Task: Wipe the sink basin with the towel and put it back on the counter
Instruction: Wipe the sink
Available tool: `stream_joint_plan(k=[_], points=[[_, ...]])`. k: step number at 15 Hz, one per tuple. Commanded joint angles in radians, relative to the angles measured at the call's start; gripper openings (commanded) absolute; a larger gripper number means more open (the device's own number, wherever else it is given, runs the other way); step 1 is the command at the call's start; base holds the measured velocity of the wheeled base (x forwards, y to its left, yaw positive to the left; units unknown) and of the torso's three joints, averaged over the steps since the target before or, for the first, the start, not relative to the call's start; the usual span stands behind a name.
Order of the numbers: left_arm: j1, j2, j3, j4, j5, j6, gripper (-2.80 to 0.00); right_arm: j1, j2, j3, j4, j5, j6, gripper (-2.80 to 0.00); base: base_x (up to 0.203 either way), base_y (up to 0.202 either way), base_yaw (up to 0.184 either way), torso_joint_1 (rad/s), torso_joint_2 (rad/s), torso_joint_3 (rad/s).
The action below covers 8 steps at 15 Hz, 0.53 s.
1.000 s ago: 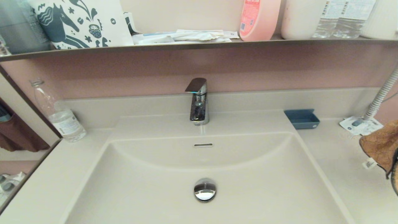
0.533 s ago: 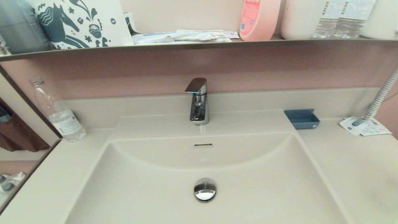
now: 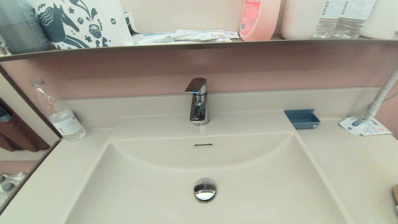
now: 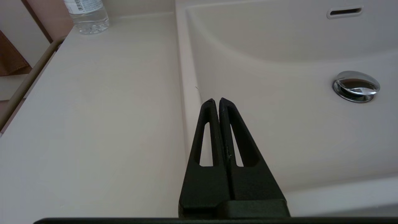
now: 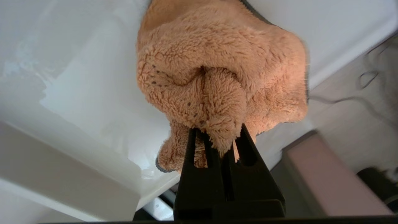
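Observation:
The cream sink basin [image 3: 255,186] with its chrome drain plug [image 3: 205,189] and slot overflow [image 3: 203,145] fills the head view, nothing lying in it. Of the orange towel [image 3: 395,193] only a sliver shows there, at the far right edge over the counter [image 3: 351,161]. In the right wrist view the fluffy towel [image 5: 217,62] is bunched up, and my right gripper [image 5: 217,135] is shut on a fold of it above the pale counter [image 5: 77,93] near its edge; I cannot tell whether the cloth touches it. My left gripper [image 4: 216,101] is shut and empty over the basin's left rim [image 4: 186,93].
A chrome faucet [image 3: 198,101] stands behind the basin. A blue soap dish [image 3: 301,118], paper leaflets [image 3: 363,126] and a ribbed hose [image 3: 381,96] are at the back right. A clear bottle [image 3: 59,113] stands at the back left. The dark shelf [image 3: 199,46] above carries bottles.
The towel at the right edge a second ago left the head view, and now only a sliver shows lower down at that edge. The left arm has not moved.

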Motion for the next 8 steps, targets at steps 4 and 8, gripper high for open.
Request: stream_joint_plan(k=[4,8], points=[[0.0,0.001,0.0,0.0,0.0,0.0,-2.8,-0.121,0.14,-0.026,-0.114,0.01,-0.046,-2.8,0.0,0.0,0.0,0.0,0.0,0.0],[0.0,0.001,0.0,0.0,0.0,0.0,-2.8,-0.121,0.167,-0.079,-0.123,0.041,-0.035,-2.8,0.0,0.0,0.0,0.0,0.0,0.0]])
